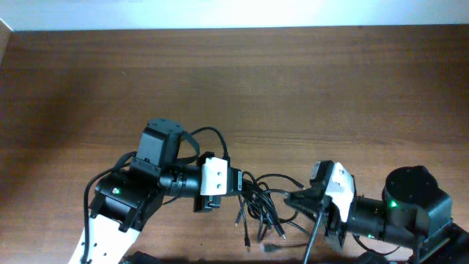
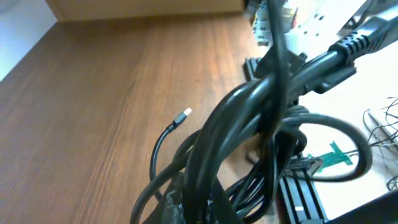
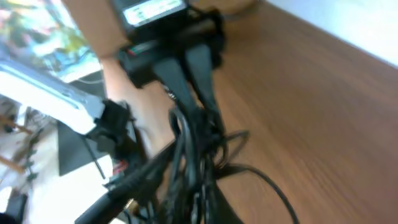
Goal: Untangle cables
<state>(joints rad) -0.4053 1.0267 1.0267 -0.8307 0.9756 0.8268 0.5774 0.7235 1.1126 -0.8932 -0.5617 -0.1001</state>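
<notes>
The cables [image 1: 258, 205] are a tangled bunch of thin black cords hanging between my two grippers near the table's front edge. Loose plug ends [image 1: 248, 240] hang in the air below the bunch. My left gripper [image 1: 240, 183] is shut on the bunch's left side, and in the left wrist view [image 2: 194, 208] the cables [image 2: 242, 112] rise from its jaws. One cord with a light plug [image 2: 185, 114] curls to the left. My right gripper [image 1: 292, 198] is shut on the right side. The blurred right wrist view [image 3: 196, 208] shows the cables [image 3: 186, 155] running to the left gripper [image 3: 186, 62].
The brown wooden table [image 1: 234, 88] stretches behind the grippers. A thick black arm wire [image 1: 209, 136] loops above the left wrist. Beyond the front edge are a white surface and black rails [image 2: 305, 199].
</notes>
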